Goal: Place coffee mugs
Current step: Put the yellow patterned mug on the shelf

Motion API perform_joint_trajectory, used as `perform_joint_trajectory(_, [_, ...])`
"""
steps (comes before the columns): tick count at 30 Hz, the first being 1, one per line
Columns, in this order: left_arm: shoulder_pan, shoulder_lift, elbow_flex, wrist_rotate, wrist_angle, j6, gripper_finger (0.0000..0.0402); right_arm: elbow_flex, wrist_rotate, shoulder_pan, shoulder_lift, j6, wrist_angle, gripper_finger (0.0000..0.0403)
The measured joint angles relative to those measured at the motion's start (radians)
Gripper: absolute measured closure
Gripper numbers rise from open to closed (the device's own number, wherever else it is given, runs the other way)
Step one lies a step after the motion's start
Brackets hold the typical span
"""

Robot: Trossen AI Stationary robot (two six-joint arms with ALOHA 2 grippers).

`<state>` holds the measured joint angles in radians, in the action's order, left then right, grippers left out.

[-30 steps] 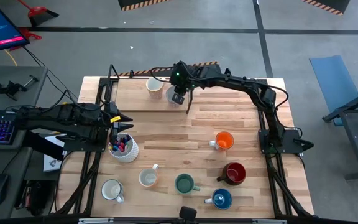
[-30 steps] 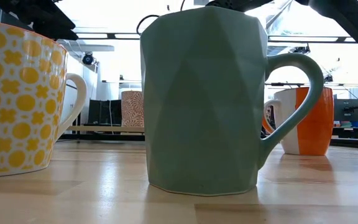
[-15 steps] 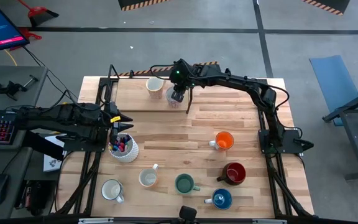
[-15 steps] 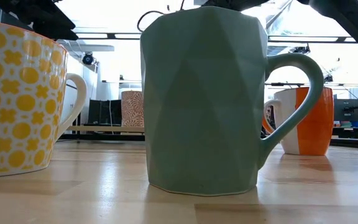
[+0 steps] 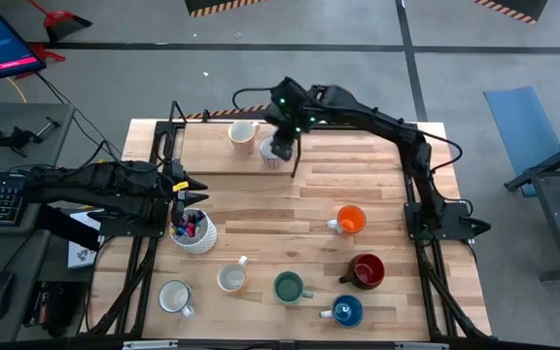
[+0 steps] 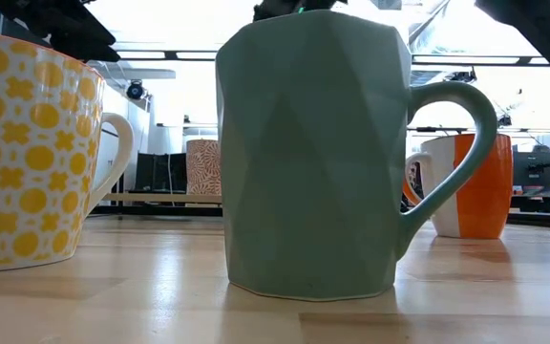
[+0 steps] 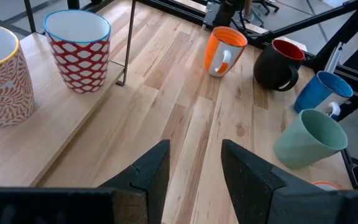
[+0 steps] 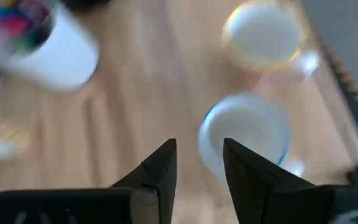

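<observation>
Grey floor surrounds a pale wooden worktop [image 5: 261, 209] carrying both dark arms. No readable writing shows on any mug.

At the left edge the left gripper [image 7: 194, 177] waits just beside the white perforated pen holder [image 5: 194, 234] full of markers, its jaws apart and empty. The right gripper [image 5: 280, 151] hangs above the red-and-white patterned mug [image 7: 78, 50] with a blue rim at the far side, jaws apart, nothing between them. Just beside that mug stands a cream mug with an orange swirl pattern [image 5: 243, 133] and a yellow rim.

Toward the right are the orange mug [image 5: 349, 221] and the dark red mug [image 5: 366, 270]. Along the near edge, from left: a white mug [image 5: 175, 297], a cream mug with yellow dots [image 5: 231, 280], a faceted green mug [image 5: 289, 288], a blue mug [image 5: 345, 311]. All stand upright, apart from one another.
</observation>
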<state>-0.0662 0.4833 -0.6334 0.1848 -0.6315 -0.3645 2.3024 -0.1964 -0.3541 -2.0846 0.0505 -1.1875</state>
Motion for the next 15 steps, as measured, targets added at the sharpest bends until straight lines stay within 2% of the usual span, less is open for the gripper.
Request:
perform_joint_trajectory(3, [0.0,0.0,0.0,0.0,0.0,0.0,0.0268,0.057,0.003,0.047,0.003,0.027,-0.211,0.0292])
perform_joint_trajectory(6, [0.0,0.001,0.0,0.0,0.0,0.0,0.0268,0.005,0.022,0.099,0.044,0.059,-0.383,0.0292])
perform_joint_trajectory(11, [0.0,0.001,0.0,0.0,0.0,0.0,0.0268,-0.145,0.029,0.188,0.162,0.035,-0.363,0.0292])
perform_joint_trajectory(15, [0.0,0.001,0.0,0.0,0.001,0.0,0.0268,-0.276,0.132,0.263,0.293,-0.082,-0.38,0.0292])
